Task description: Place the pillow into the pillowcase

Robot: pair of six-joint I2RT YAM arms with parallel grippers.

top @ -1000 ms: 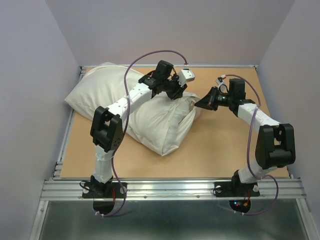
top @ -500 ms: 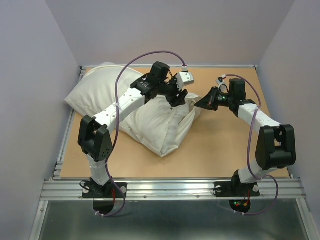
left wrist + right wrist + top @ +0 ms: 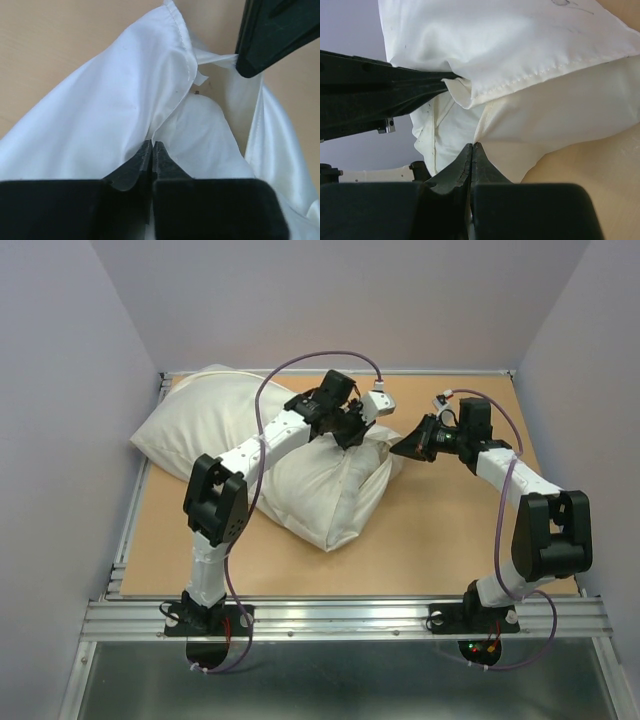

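The pillowcase (image 3: 300,480) lies slantwise from the far-left corner to mid-table, the pillow (image 3: 205,132) bulging inside it. Its open hem faces right, where the left gripper (image 3: 352,436) and right gripper (image 3: 396,448) each pinch it tight.

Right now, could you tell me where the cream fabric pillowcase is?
Top view: the cream pillowcase lies left of centre, right end pinched by left hand and right hand.
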